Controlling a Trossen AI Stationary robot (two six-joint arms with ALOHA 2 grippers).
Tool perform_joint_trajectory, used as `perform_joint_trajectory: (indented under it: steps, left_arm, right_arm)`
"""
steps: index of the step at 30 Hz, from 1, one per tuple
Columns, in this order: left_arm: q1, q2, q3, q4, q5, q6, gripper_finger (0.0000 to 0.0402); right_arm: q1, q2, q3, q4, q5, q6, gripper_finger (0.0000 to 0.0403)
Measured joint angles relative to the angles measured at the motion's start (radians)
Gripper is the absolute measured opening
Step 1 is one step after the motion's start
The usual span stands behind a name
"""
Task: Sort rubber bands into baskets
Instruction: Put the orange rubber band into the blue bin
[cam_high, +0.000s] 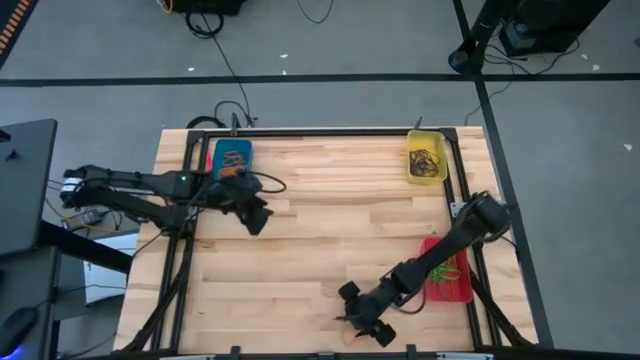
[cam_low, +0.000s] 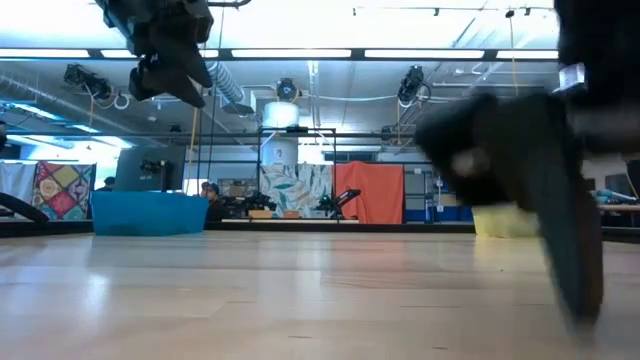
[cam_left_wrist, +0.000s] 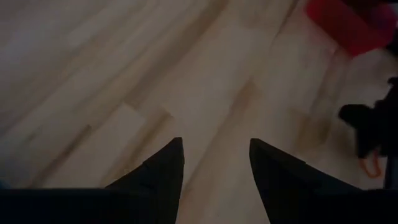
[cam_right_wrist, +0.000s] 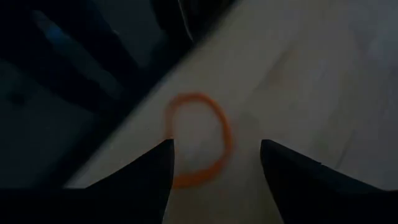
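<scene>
So on the left side, the left gripper (cam_high: 257, 217) was hanging above the desk (cam_high: 330, 230) just in front of the blue basket (cam_high: 232, 157), which sat at the far left corner with a few rubber bands in it. Its jaws were about half open with nothing between them, only bare wood showing past the fingertips (cam_left_wrist: 171, 163). From table height you could see it was well up off the surface.

Moving right, the right gripper (cam_high: 362, 318) was down low near the front edge of the desk, jaws partly open too, straddling a single orange rubber band (cam_right_wrist: 198, 139) that lay flat on the wood right by the desk edge. It wasn't holding it.

Over on the right, the yellow basket (cam_high: 426, 158) sat at the far right corner with dark bands inside, and the red basket (cam_high: 448, 270) was along the right edge holding green ones.
</scene>
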Motion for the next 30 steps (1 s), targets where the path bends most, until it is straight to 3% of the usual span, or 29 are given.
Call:
perform_joint_trajectory:
  steps: [6, 9, 12, 17, 19, 23, 30]
  left_arm:
    - [-0.076, 0.047, 0.0, 0.027, 0.0, -0.151, 0.0186]
    - [-0.118, 0.069, 0.0, 0.027, -0.002, -0.184, 0.0186]
    - [-0.162, 0.091, 0.0, 0.03, -0.007, -0.207, 0.0186]
    - [-0.253, 0.129, 0.0, 0.122, -0.02, -0.234, 0.0186]
    - [-0.287, 0.15, 0.0, 0.203, -0.02, -0.234, 0.0186]
    - [-0.355, 0.195, 0.0, 0.348, -0.022, -0.234, 0.0186]
    - [-0.442, 0.316, 0.0, 0.695, -0.035, -0.228, 0.0186]
  right_arm:
    - [0.016, 0.076, 0.056, -0.003, -0.028, 0.013, 0.0241]
    - [0.019, 0.075, 0.06, -0.029, -0.026, -0.017, 0.0215]
    - [0.02, 0.072, 0.062, -0.076, -0.006, -0.059, 0.0162]
    - [0.008, 0.07, 0.063, -0.124, 0.019, -0.05, 0.004]
    - [0.008, 0.067, 0.063, -0.133, 0.072, -0.009, 0.0013]
    - [0.009, 0.051, 0.058, -0.134, 0.174, 0.043, 0.0009]
    - [-0.013, -0.034, 0.066, -0.112, 0.52, -0.023, 0.0005]
